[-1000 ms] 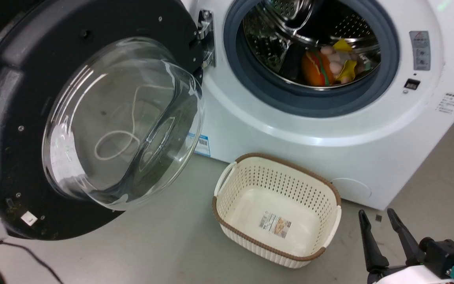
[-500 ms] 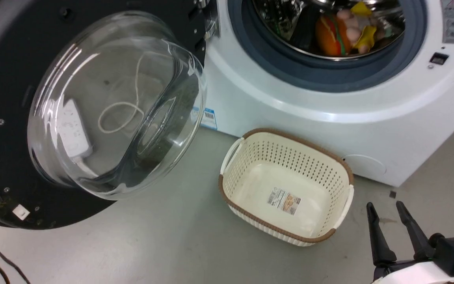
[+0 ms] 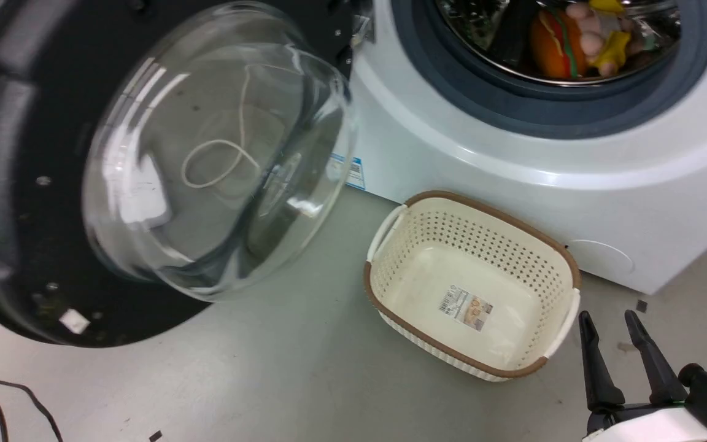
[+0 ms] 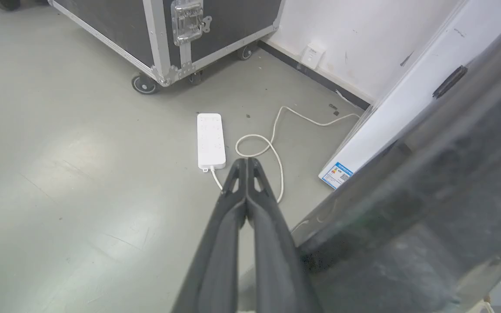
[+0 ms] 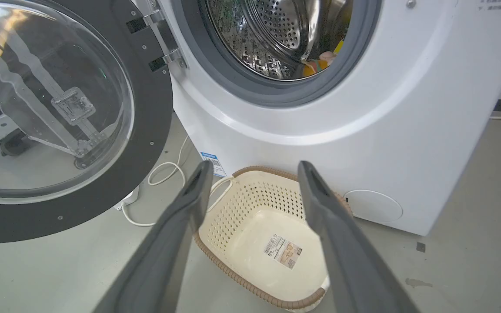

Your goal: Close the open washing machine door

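Watching the washing machine door (image 3: pixel 16 184) hang wide open beside the drum (image 5: pixel 268 39). Left tool (image 4: pixel 246 161) is pinched shut, empty, just behind it; right tool (image 3: pixel 607 314) gapes, empty. Reckon a push could skid off that glossy face.

Basket sticker (image 3: pixel 466 309): barcode and small print, illegible.
Blue sticker (image 3: pixel 348 173), on washer (image 3: pixel 513 184) front: print too small to read.
Panel print (image 5: pixel 496 4), washer: unreadable.

Head and right wrist views share the basket (image 3: pixel 482 233), looking down.
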You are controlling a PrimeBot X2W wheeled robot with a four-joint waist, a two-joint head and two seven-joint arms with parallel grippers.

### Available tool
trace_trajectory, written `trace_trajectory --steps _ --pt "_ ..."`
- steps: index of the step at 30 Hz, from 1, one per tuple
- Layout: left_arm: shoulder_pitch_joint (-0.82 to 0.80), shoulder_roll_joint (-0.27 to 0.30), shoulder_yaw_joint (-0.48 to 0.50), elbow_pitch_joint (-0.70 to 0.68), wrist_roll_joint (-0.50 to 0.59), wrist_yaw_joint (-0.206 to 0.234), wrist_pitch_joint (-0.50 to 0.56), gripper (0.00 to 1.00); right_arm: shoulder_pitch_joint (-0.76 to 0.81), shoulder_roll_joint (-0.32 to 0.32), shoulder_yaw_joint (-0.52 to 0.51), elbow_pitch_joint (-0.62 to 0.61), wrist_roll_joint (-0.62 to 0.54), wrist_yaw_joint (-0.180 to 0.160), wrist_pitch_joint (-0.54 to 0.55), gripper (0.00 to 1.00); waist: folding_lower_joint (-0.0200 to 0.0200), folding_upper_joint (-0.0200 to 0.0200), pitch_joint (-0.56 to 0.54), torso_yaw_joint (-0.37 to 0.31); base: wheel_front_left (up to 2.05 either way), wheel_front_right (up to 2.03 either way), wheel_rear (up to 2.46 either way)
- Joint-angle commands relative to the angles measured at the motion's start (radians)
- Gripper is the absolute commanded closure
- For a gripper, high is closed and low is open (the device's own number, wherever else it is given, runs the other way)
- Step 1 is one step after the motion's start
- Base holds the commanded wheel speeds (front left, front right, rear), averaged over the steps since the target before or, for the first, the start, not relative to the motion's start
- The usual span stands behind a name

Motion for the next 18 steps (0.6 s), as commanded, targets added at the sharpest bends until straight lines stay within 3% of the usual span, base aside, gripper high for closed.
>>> trace_trajectory --steps 1,9,18 --pt "0.024 0.016 -0.032 -0.025 -0.063 -0.013 0.051 1.0 0.002 0.001 -0.001 0.006 0.014 0.001 -0.015 0.0 -0.0001 0.0 -0.006 0.016 0.0 0.0 0.0" --pt "0.112 0.095 -0.199 -0.173 -0.2 -0.022 0.173 1.0 0.001 0.001 -0.008 0.05 0.053 0.001 -0.048 0.0 -0.0001 0.0 -0.041 0.052 0.0 0.0 0.0" --pt "0.145 0.153 -0.41 -0.342 -0.28 -0.031 0.198 1.0 0.002 0.001 -0.021 0.095 0.075 0.001 -0.077 0.0 -0.0001 0.0 -0.063 0.061 0.0 0.0 0.0"
